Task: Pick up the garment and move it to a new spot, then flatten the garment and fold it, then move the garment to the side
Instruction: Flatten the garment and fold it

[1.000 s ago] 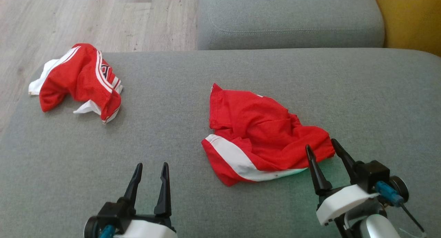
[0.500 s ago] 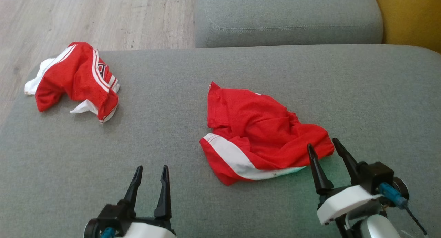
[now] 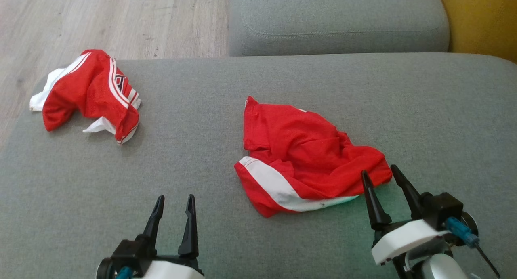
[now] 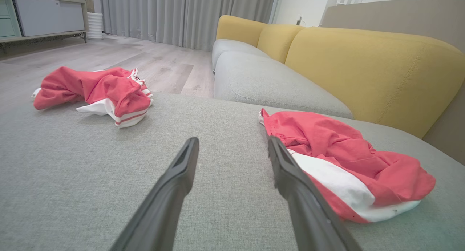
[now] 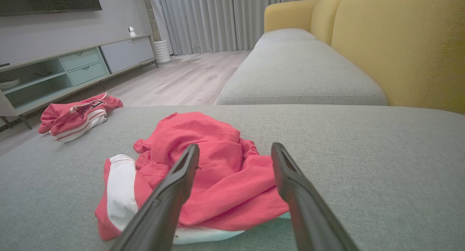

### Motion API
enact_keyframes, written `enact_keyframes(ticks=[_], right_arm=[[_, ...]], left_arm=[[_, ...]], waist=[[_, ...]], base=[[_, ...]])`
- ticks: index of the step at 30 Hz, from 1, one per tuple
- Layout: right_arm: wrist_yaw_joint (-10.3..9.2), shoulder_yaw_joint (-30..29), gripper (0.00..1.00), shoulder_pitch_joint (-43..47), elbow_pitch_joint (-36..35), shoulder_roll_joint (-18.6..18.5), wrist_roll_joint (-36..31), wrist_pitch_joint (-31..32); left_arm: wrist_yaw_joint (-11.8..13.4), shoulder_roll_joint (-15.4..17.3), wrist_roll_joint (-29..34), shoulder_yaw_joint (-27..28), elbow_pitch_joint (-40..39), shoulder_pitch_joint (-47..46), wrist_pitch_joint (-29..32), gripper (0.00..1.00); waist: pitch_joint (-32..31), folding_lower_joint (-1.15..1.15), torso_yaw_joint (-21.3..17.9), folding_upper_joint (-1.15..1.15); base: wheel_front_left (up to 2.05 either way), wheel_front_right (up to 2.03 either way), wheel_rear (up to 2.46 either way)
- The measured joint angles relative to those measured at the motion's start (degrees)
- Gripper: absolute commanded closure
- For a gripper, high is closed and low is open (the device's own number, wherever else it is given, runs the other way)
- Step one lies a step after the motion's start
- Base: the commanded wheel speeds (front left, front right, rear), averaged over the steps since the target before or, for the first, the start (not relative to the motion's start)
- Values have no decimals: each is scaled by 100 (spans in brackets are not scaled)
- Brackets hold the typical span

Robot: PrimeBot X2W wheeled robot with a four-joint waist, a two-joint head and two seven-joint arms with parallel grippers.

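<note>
Left gripper (image 3: pixel 175 196) easing slightly back, fingers spread, hovering over grey sofa cushion (image 3: pixel 202 158). Right gripper (image 3: pixel 379 169), also spread, hovering at near edge of crumpled red garment (image 3: pixel 299 149) lying mid-cushion. Second red-and-white garment (image 3: pixel 89 93) lying near cushion's far left corner.

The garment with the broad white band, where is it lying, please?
The garment lies crumpled right of centre in the head view, on the grey cushion just beyond the right gripper.
</note>
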Motion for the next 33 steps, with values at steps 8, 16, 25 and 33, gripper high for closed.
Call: enact_keyframes(ticks=[8, 16, 25, 33], right_arm=[[0, 0, 0, -3, 9, 1, 8, -1], [0, -46, 0, -145, -125, 8, -11, 1], [0, -22, 0, -421, -261, 8, -67, 55], [0, -132, 0, -487, -296, 8, -166, 57]], left_arm=[[16, 56, -40, -44, 73, -9, 208, 0], [-281, 56, -13, -509, 294, -1324, 1496, 0], [-566, -287, -93, -853, 1120, -2580, 2914, 0], [-635, -278, -210, -901, 1448, -2954, 3501, 0]], waist=[[56, 0, -12, 0], [368, 1, -32, 0], [800, 2, -220, 0], [1152, 2, -383, 0]], base=[[0, 0, 0], [0, 0, 0], [0, 0, 0], [0, 0, 0]])
